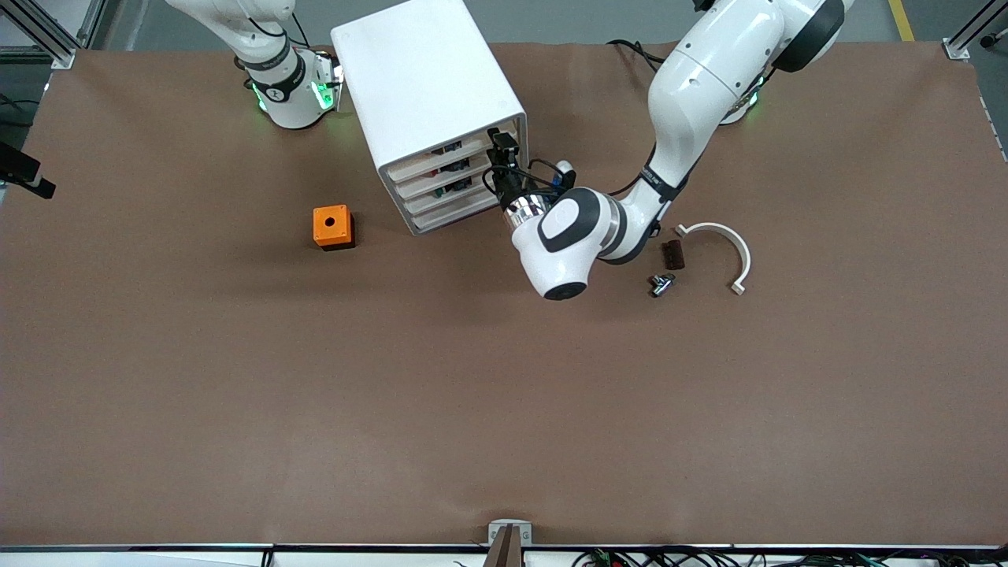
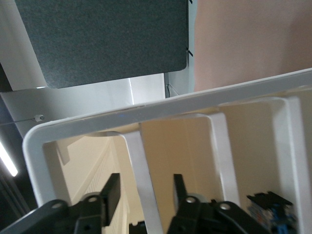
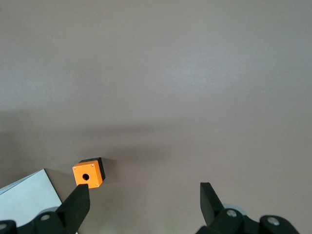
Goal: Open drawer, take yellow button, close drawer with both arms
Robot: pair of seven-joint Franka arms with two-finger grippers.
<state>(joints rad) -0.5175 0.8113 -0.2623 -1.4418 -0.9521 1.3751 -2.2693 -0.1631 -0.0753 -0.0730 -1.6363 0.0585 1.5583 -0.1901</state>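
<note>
The white cabinet (image 1: 425, 79) stands near the robots' bases, its drawers facing the front camera. The uppermost drawer (image 1: 441, 155) sits flush with the three below it. My left gripper (image 1: 499, 151) is at that drawer's front, at the left arm's end. In the left wrist view it (image 2: 146, 179) is open, its fingers (image 2: 113, 187) astride a white upright rib (image 2: 141, 161) of the drawer front without touching it. Dark and blue parts (image 2: 270, 207) show inside; no button shows. My right gripper (image 3: 144, 187) is open and empty, high over the table, at the left edge of the front view.
An orange cube box (image 1: 332, 226) with a round hole sits beside the cabinet toward the right arm's end; it shows in the right wrist view (image 3: 88, 174). Under the left arm's elbow lie a white curved piece (image 1: 735, 238), a dark brown block (image 1: 672, 254) and a small black-and-silver part (image 1: 660, 284).
</note>
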